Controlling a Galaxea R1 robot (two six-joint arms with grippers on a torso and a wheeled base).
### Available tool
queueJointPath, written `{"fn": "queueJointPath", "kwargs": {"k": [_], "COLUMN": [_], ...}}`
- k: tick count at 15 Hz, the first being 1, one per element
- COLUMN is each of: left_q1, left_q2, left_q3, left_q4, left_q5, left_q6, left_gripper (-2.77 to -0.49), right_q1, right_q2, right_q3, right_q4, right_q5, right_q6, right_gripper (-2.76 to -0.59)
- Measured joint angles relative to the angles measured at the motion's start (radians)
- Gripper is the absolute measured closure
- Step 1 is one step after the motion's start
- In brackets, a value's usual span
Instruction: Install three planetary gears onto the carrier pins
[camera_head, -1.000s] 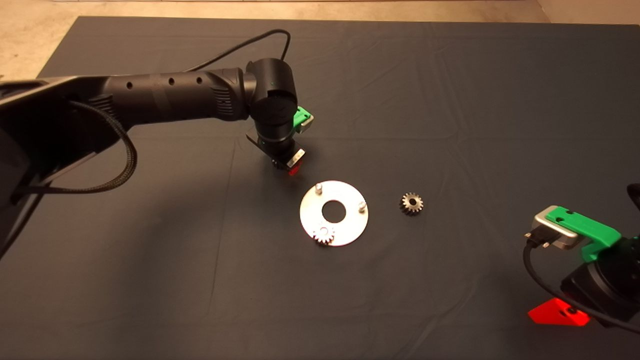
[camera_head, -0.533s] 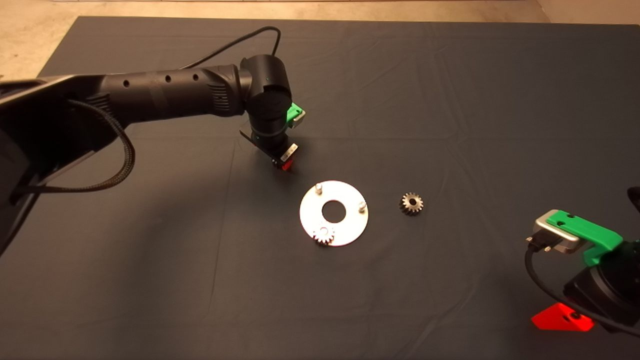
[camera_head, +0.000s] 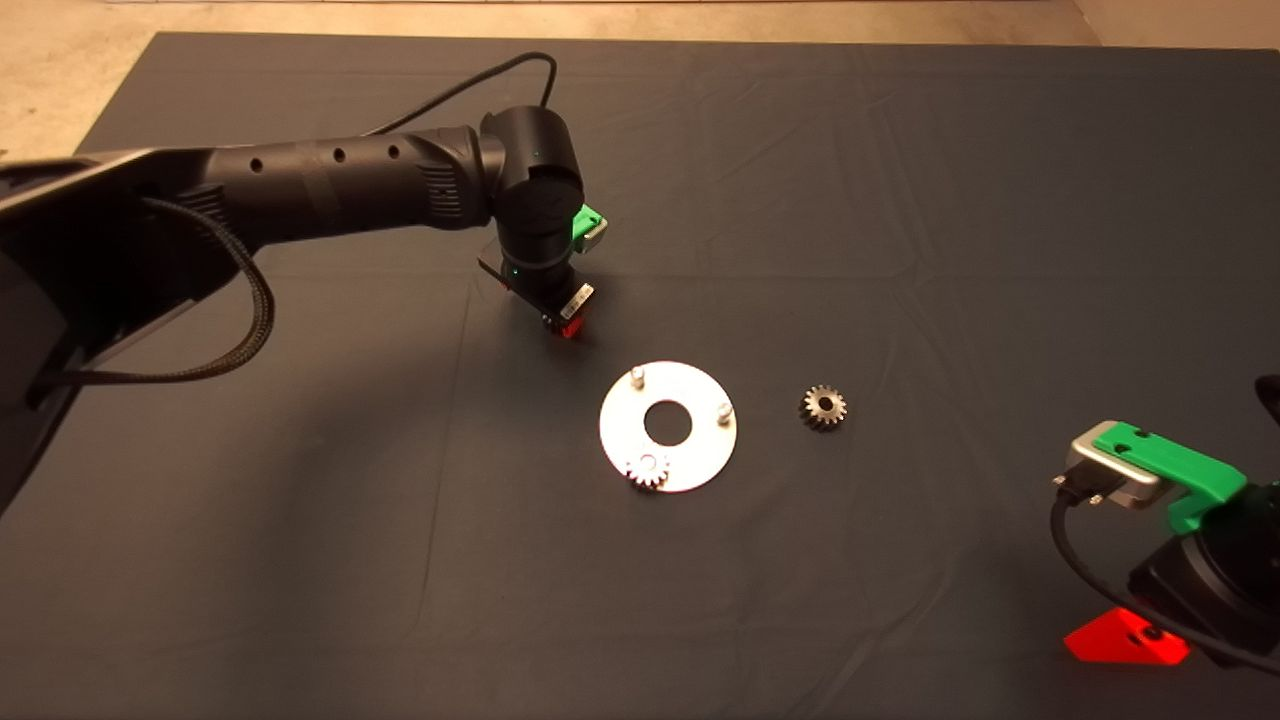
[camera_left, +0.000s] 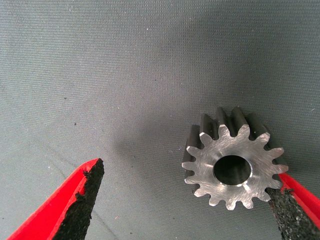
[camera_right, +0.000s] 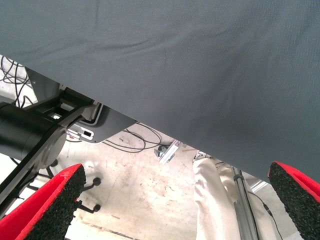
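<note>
Left gripper (camera_left: 182, 200) held wide open low over the mat (camera_head: 900, 200) beyond the disc (camera_head: 700, 460), one gear (camera_left: 234, 159) lying flat between its pads, touching one pad (camera_left: 290, 215), another gear (camera_head: 647, 470) seated on a pin, a third (camera_head: 823, 408) lying beside the disc, two pins (camera_head: 637, 376) bare, right gripper (camera_right: 175, 200) parked open at the mat's near right edge.

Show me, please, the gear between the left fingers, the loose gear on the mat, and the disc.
gear between fingers (camera_left: 233, 169): left wrist view, face beside hole.
loose gear (camera_head: 823, 407): head view, top face.
disc (camera_head: 700, 450): head view, bare plate.
</note>
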Motion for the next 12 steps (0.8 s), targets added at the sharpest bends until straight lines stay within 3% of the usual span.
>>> {"fn": "queueJointPath", "kwargs": {"k": [12], "left_q1": [0.0], "left_q2": [0.017], "left_q3": [-0.006], "left_q4": [0.0], "left_q5": [0.001], "left_q6": [-0.032], "left_gripper": [-2.19], "right_q1": [0.018], "right_q2": [0.0], "right_q3": [0.0], "right_q4": [0.001], "right_q5": [0.0], "right_q6": [-0.003], "right_gripper": [-2.73]}}
